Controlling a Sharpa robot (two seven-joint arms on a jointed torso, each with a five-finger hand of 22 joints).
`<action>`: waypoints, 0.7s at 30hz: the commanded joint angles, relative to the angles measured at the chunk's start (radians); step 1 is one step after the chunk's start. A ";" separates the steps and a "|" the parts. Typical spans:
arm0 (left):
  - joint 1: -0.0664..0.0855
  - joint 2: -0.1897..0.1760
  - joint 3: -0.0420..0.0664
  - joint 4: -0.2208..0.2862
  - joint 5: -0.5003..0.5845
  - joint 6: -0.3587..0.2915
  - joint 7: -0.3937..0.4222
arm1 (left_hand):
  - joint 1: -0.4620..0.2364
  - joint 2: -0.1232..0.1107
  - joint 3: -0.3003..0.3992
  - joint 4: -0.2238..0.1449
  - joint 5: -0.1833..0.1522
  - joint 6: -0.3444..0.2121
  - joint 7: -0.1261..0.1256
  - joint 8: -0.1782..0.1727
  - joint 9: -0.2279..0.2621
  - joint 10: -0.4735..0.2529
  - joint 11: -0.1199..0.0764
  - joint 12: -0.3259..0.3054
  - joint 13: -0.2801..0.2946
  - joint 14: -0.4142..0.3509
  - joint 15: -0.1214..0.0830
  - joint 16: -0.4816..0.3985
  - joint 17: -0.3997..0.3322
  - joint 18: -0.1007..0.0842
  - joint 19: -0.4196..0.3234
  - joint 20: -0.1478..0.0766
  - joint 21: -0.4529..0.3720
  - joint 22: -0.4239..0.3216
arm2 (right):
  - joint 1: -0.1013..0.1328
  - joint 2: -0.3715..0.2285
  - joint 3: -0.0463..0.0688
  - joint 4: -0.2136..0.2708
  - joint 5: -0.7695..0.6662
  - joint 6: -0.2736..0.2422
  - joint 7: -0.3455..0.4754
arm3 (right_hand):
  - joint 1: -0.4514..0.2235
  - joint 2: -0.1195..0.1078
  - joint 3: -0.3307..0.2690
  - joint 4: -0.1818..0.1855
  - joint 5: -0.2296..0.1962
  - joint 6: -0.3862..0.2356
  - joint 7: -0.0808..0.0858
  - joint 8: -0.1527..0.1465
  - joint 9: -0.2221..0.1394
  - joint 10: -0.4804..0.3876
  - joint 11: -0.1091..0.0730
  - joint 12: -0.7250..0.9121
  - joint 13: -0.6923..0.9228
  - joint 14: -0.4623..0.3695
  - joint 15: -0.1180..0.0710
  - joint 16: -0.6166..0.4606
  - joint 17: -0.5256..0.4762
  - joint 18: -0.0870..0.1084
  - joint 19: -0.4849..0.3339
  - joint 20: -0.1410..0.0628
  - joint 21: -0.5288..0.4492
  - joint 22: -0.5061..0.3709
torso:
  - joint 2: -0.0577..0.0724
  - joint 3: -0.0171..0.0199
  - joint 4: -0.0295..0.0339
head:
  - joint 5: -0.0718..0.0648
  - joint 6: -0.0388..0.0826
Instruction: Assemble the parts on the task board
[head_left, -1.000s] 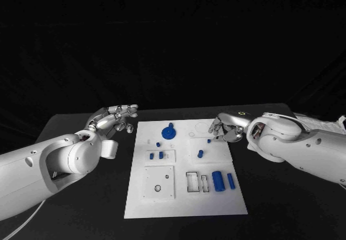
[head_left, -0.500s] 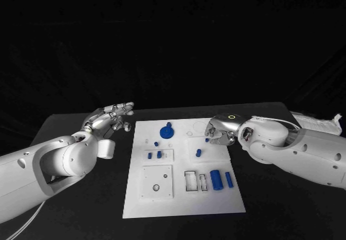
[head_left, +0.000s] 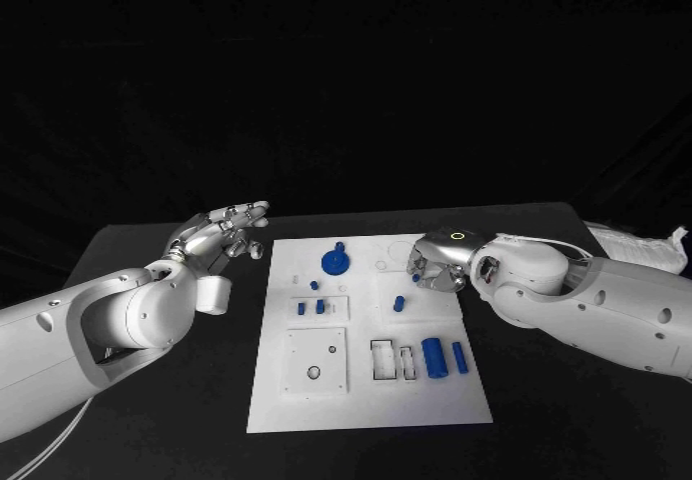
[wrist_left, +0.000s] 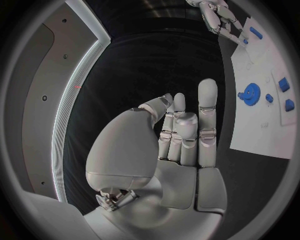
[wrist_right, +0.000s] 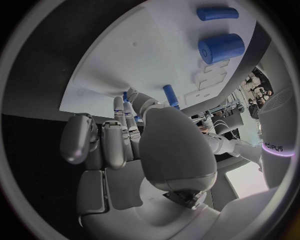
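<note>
The white task board (head_left: 368, 335) lies in the lower middle of the head view on the black surface (head_left: 144, 260). The left hand (head_left: 224, 235) hovers at the middle left of the frame, just off the board's upper left corner and above the surface; its fingers are stretched out and apart, and it holds nothing. The left wrist view shows that same hand (wrist_left: 178, 145) with an empty palm and straight fingers. The right hand (head_left: 437, 265) sits right of centre over the board's upper right corner, its fingers curled down towards a small blue peg (head_left: 415, 279). In the right wrist view the fingertips (wrist_right: 128, 97) are beside that small blue piece (wrist_right: 125, 96) at the board's edge, but the right hand does not hold it.

On the board, a blue gear (head_left: 336, 264) lies near the upper middle. Two short blue parts (head_left: 310, 308) sit in a small plate at the board's left. A blue pin (head_left: 397, 303) lies just below the right hand. Further down, at the board's lower right, a thick blue cylinder (head_left: 433, 354) and a thin blue rod (head_left: 459, 357) lie side by side, next to two empty rectangular slots (head_left: 382, 362).
</note>
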 joint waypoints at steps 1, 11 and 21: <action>0.000 0.002 0.000 0.001 0.007 0.025 0.008 | -0.006 0.001 -0.001 -0.003 0.006 -0.007 0.000 0.004 -0.001 -0.010 0.001 0.008 0.002 -0.006 -0.001 -0.006 -0.002 0.017 -0.008 0.000 -0.005 -0.002 | -0.003 0.006 0.000 -0.005 -0.020 0.036 -0.001 | -0.010 0.004 0.013 0.001 -0.006 0.009 -0.001 -0.002 0.001 0.010 -0.002 -0.004 -0.007 0.050 0.001 -0.005 -0.001 0.012 0.006 0.002 -0.006 0.000 | 0.000 0.0013 -0.0002 | 0.003 -0.002; 0.000 0.001 0.000 0.001 0.007 0.026 0.002 | -0.005 0.000 -0.001 -0.005 0.007 -0.010 0.001 0.004 -0.002 -0.014 0.002 0.012 0.003 -0.007 0.000 -0.006 -0.002 0.018 -0.009 0.000 -0.009 -0.005 | -0.008 0.017 0.000 -0.015 -0.021 0.071 -0.003 | -0.016 0.023 0.068 -0.001 -0.011 0.045 -0.006 0.006 0.007 0.052 -0.008 0.003 -0.033 0.052 -0.003 0.002 0.006 0.011 0.011 -0.002 -0.002 0.008 | 0.000 0.0012 -0.0004 | 0.005 -0.007; 0.000 0.001 0.000 0.002 0.006 0.024 -0.001 | -0.005 0.000 -0.001 -0.006 0.007 -0.015 0.003 0.005 -0.003 -0.022 0.003 0.017 0.005 -0.007 0.001 -0.005 -0.003 0.018 -0.009 0.001 -0.011 -0.006 | -0.010 0.027 0.000 -0.019 -0.047 0.075 -0.019 | -0.016 0.037 0.093 -0.011 -0.012 0.070 -0.011 0.013 0.015 0.085 -0.014 0.005 -0.043 0.054 -0.007 0.009 0.015 0.009 0.016 -0.006 0.005 0.018 | -0.001 0.0005 -0.0009 | 0.003 -0.012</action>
